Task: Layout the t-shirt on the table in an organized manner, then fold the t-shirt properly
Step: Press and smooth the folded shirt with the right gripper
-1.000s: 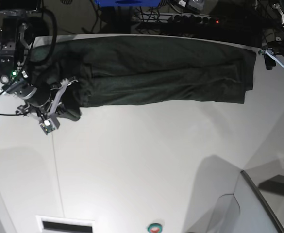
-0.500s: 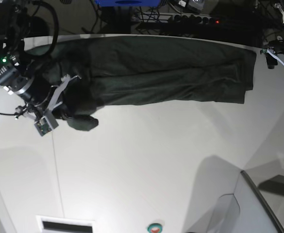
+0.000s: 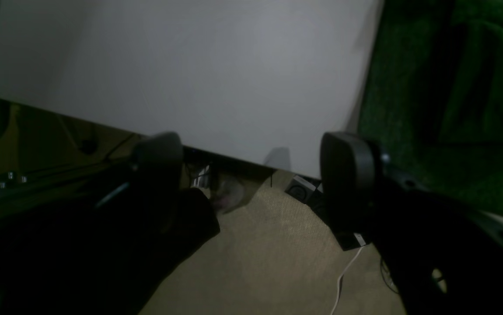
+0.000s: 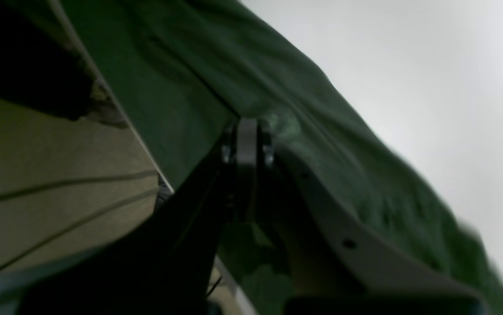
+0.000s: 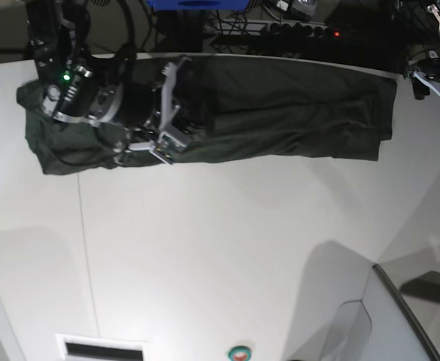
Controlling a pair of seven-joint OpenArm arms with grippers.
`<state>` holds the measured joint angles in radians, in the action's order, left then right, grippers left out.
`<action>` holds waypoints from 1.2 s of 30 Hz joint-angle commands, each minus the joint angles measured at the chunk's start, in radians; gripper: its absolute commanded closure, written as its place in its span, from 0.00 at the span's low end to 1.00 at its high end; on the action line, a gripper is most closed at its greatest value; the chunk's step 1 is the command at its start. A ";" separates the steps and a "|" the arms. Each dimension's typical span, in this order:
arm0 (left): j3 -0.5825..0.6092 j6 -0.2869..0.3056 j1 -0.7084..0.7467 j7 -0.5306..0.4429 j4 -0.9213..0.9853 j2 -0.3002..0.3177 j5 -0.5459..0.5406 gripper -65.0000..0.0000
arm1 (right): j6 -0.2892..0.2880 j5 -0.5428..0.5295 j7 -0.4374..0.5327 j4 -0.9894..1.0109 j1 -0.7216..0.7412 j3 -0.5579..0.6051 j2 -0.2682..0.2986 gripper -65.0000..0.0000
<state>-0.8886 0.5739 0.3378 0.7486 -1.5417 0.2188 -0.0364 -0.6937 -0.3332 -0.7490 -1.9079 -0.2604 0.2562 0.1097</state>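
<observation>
Base view is showing the t-shirt (image 5: 280,113) lying as a long band across the table's (image 5: 227,256) far edge. The right gripper (image 5: 176,113), pinching its cloth, is nearer; the left gripper (image 5: 438,86) is gaping empty just beyond the other end.

1. It looks like a robotics lab: a broad white table (image 5: 227,248) with robot arms mounted at either end.
2. A power strip (image 5: 298,30) and tangled cables lie behind it.
3. Beige carpet (image 3: 273,253) covers the floor.
</observation>
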 commanded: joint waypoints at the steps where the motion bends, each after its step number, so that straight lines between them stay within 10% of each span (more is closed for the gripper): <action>1: -0.007 -0.007 0.002 -0.013 -0.015 0.017 -0.004 0.28 | -0.004 -0.014 0.023 -0.015 0.017 0.018 0.000 0.99; 10: -0.001 -0.007 0.004 -0.013 -0.015 0.014 -0.009 0.28 | -0.004 -0.014 0.023 0.127 0.102 0.142 -0.002 0.97; 16: 0.001 -0.007 0.005 -0.013 -0.013 0.018 -0.010 0.28 | -0.004 -0.016 0.023 0.123 0.091 0.136 0.006 0.78; 22: 0.003 0.002 0.005 -0.060 -0.013 0.017 -0.013 0.28 | -0.004 -0.016 0.029 0.063 0.026 -0.084 0.005 0.76; 27: -0.005 0.124 -0.007 -0.085 -0.009 0.009 -0.024 0.28 | -0.004 -0.016 0.029 0.109 0.008 -0.283 0.005 0.76; 36: -0.008 0.124 0.002 -0.084 0.116 0.057 -0.389 0.26 | -0.004 -0.014 0.029 0.178 -0.018 -0.410 0.008 0.76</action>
<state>-0.8886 0.7040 0.3347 0.6785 -1.4147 0.2558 -0.4179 -0.6937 -0.3321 -0.7425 -1.7142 -0.2863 -0.1516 0.1127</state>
